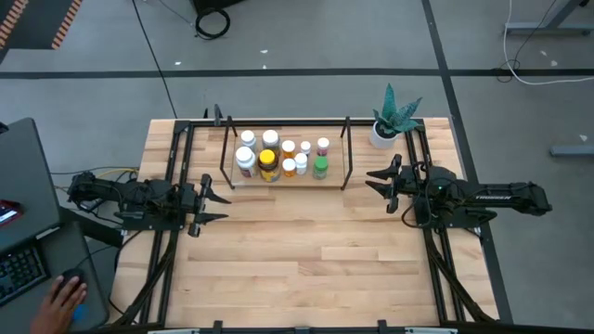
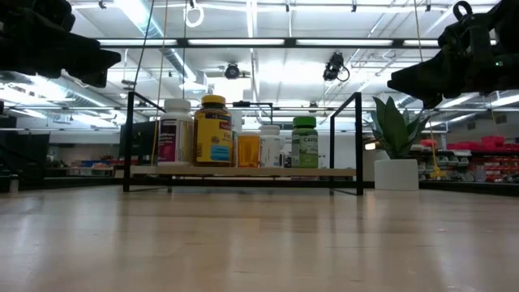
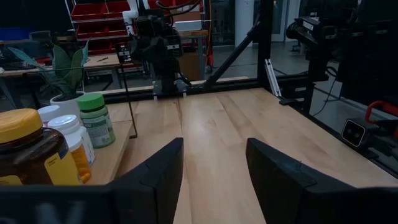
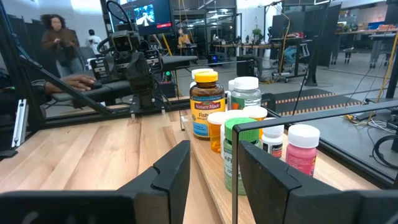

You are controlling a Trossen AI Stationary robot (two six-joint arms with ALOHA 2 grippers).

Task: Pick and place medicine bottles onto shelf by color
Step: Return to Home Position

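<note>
Several medicine bottles point(image 1: 278, 156) stand upright on the wood base of the black-rod shelf point(image 1: 344, 153) at the table's far middle: white ones, an amber bottle with a yellow cap point(image 1: 267, 164), orange ones, a pink one point(image 1: 323, 145) and a green one point(image 1: 320, 167). In the low view the amber bottle point(image 2: 214, 130) and the green bottle point(image 2: 304, 142) show on the shelf board. My left gripper point(image 1: 219, 206) hovers open at the table's left, off the shelf's left end. My right gripper point(image 1: 374, 180) hovers open by the shelf's right end. Neither holds anything.
A white pot with a green plant point(image 1: 388, 122) stands at the far right corner, behind my right gripper. Black rails point(image 1: 169, 241) run along both table sides. A person's hand point(image 1: 58, 302) rests on a mouse beside the table's left. The near half of the tabletop point(image 1: 306, 269) is bare wood.
</note>
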